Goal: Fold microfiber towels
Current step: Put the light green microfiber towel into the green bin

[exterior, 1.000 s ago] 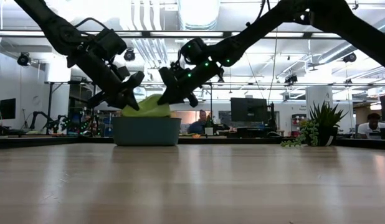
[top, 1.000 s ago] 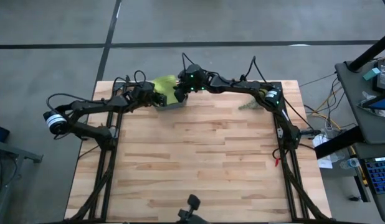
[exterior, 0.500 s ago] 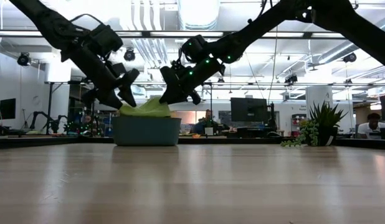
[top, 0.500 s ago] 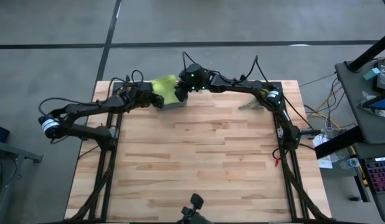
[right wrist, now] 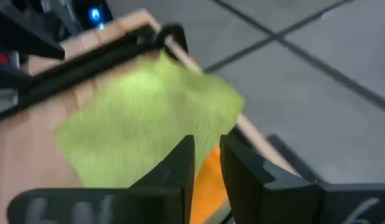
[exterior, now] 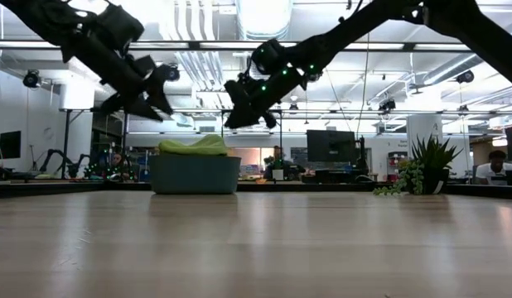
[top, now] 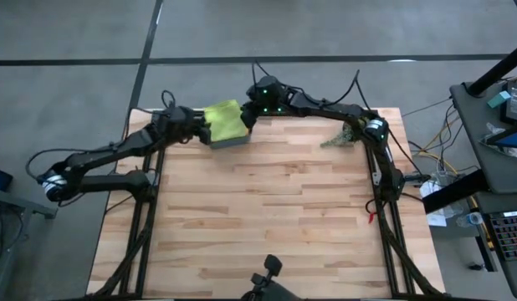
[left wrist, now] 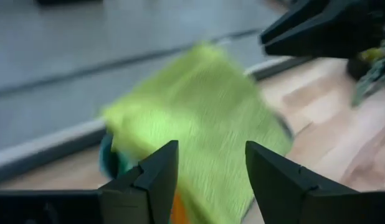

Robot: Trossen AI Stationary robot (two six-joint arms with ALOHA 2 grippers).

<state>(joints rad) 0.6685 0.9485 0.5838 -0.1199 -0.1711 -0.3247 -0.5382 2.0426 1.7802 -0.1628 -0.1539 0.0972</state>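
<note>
Resting on bin (exterior: 195, 175), lime towel (top: 224, 119) below both claws.

A light wooden butcher-block table (top: 267, 217) carries everything. At its far edge, left of centre, sits a small teal bin (exterior: 195, 175). A green plant sprig (top: 335, 140) lies farther right, near the far right corner. Most of the planked top is bare; its near edge appears to hold a dark camera mount (top: 268, 269).

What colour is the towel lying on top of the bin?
Lime green towel, clearest in the left wrist view.
</note>
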